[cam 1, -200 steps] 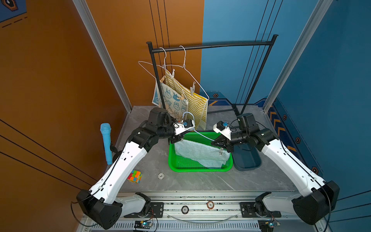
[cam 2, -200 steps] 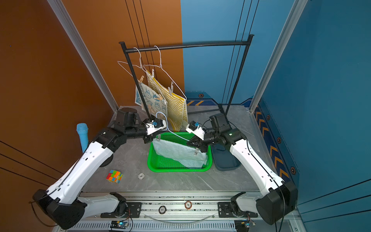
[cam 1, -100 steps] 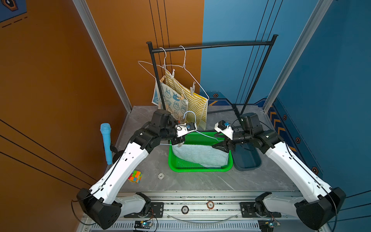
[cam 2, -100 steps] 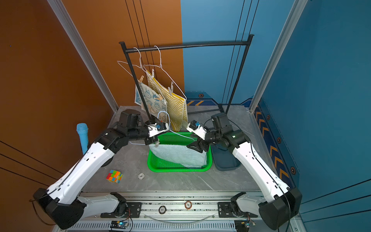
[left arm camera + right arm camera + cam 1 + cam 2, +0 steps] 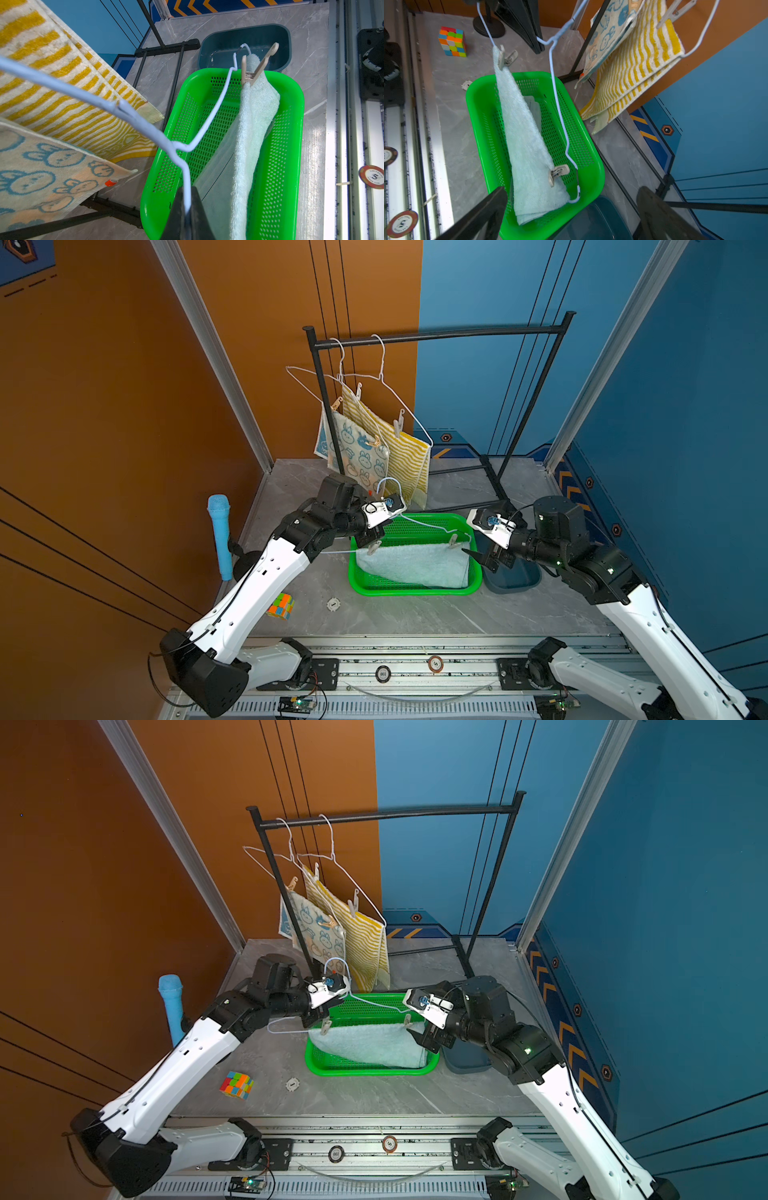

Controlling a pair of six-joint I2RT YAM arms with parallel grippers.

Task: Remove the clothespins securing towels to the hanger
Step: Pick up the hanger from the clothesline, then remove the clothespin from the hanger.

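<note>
Gripping the white wire hanger (image 5: 182,149) close by its twisted neck, your left claw (image 5: 188,199) is clamped fully shut on the wire. Your right claw (image 5: 572,189) is spread wide and holds nothing. One clothespin (image 5: 557,173) sits just ahead of it, pinning the pale towel (image 5: 527,149). A second clothespin (image 5: 506,58) is beside your left claw, over the green basket (image 5: 598,166).

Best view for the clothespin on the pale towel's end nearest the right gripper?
Left wrist: the clothespin is large and sharp, handles spread, clamped on the pale towel. Right wrist shows it smaller and blurred. In both top views it is tiny.
</note>
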